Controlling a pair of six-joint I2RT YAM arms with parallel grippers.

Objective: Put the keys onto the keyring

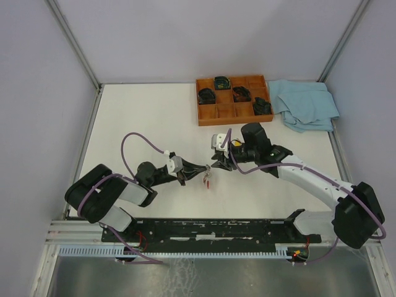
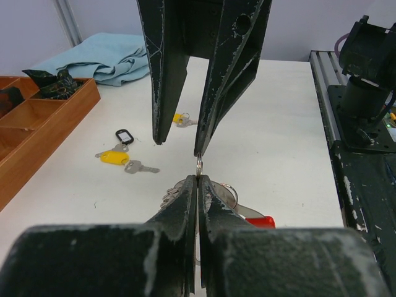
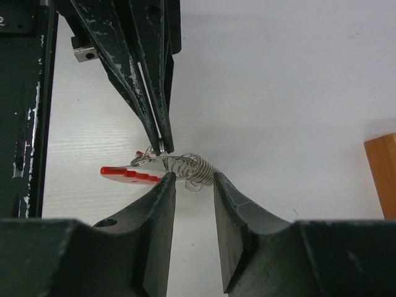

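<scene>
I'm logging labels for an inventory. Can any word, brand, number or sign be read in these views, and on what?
None can be read.
The yellow key cap, the red band and the black oval loop show no lettering.
Any stamping on the plain key is too small to tell.

I see a silver keyring [image 3: 193, 169] with a red band [image 3: 127, 174], a yellow key [image 2: 114, 158], a blue cloth [image 2: 105, 59], a white surface [image 2: 272, 124].

Robot lab test cell, white table [image 1: 148, 117] walled by plain pale panels [image 1: 204, 37], aluminium frame posts [image 1: 73, 42], black mounting rail [image 1: 204, 228]
</scene>
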